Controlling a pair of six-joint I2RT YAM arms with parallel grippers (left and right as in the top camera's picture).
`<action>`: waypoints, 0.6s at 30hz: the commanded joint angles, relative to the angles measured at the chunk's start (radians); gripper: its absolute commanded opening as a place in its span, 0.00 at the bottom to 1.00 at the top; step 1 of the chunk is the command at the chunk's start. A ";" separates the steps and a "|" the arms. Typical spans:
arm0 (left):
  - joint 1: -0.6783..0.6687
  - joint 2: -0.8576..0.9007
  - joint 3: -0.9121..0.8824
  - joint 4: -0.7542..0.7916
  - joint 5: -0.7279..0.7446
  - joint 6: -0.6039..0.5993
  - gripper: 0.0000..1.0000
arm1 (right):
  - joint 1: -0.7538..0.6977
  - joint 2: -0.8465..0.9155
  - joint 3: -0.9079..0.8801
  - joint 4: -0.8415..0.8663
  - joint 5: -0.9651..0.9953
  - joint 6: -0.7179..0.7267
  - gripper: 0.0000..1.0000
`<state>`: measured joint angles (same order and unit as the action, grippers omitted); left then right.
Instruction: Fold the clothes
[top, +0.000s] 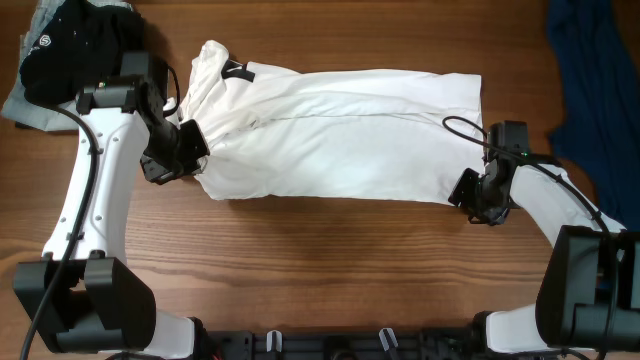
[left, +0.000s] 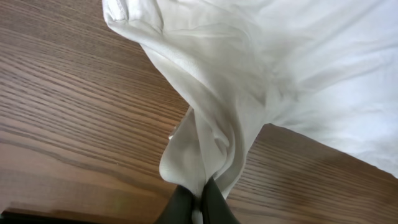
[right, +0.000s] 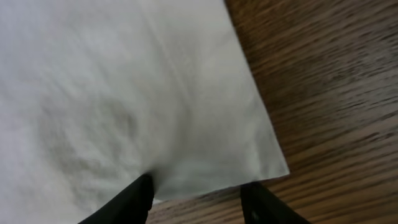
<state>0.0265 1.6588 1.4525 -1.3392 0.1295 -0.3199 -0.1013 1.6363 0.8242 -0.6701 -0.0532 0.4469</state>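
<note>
The white T-shirt (top: 340, 130) lies lengthwise across the wooden table, folded into a long band, with a bit of black lettering showing near its left end. My left gripper (top: 188, 152) is shut on bunched fabric at the shirt's left end. In the left wrist view the cloth (left: 280, 62) rises from between the closed fingers (left: 200, 205). My right gripper (top: 470, 197) is open at the shirt's lower right corner. In the right wrist view its fingers (right: 199, 194) straddle the hem corner (right: 124, 93), with the left finger touching the cloth.
A pile of black and pale grey-blue garments (top: 70, 50) lies at the back left, close to my left arm. A dark blue garment (top: 600, 70) lies along the right edge. Bare wood (top: 330, 260) runs along the front of the table.
</note>
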 joint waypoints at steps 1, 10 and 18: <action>0.004 0.006 0.006 0.011 0.011 -0.010 0.04 | -0.003 0.011 -0.030 0.038 0.106 0.062 0.55; 0.004 0.005 0.007 0.002 0.011 -0.010 0.04 | -0.003 0.006 -0.028 0.040 0.079 0.075 0.05; 0.066 -0.066 0.041 -0.140 0.009 -0.029 0.04 | -0.011 -0.193 0.113 -0.205 0.034 -0.030 0.04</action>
<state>0.0597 1.6558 1.4609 -1.4368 0.1295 -0.3237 -0.1066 1.5581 0.8642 -0.8349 0.0048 0.4732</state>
